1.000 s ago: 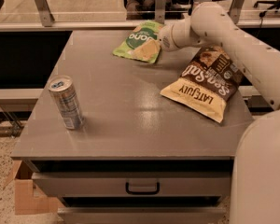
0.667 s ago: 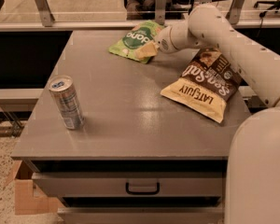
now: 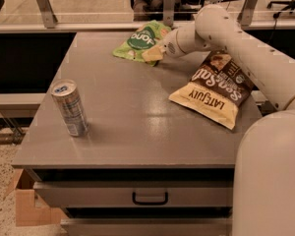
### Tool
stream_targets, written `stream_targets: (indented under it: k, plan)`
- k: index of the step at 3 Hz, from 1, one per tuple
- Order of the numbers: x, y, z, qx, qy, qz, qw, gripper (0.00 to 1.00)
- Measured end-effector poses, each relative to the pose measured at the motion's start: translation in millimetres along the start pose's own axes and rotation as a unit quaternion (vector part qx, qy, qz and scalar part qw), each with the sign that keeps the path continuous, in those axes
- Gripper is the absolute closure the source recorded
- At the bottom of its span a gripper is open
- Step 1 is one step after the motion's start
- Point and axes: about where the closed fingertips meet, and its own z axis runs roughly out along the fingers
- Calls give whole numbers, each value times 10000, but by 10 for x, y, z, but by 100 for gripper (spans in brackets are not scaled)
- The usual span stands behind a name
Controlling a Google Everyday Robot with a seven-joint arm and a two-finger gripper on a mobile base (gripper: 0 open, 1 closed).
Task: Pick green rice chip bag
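Note:
The green rice chip bag [image 3: 139, 40], a light-green pouch with a dark green round logo, lies at the far middle of the grey table [image 3: 132, 112]. My gripper [image 3: 155, 53] reaches in from the right and is at the bag's near right corner, touching it. The white arm [image 3: 246, 53] runs back to the right, above the other bag. The part of the green bag under the gripper is hidden.
A larger brown-and-cream chip bag [image 3: 214, 88] lies on the right side of the table, partly under the arm. A silver drink can [image 3: 69, 107] stands upright near the left front. A drawer with a dark handle [image 3: 150, 198] is below the table top.
My gripper and the green bag have both shifted a little to the left along the back of the table. The can and the brown bag have not moved.

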Motion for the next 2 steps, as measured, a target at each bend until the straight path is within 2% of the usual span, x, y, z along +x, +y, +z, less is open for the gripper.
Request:
stream_targets:
  k: [1,2]
  plan:
    - [-137,65,-158,-95,-192,-127,9997,100]
    - [-447,224,-536,-320,-648,-428,9965,100]
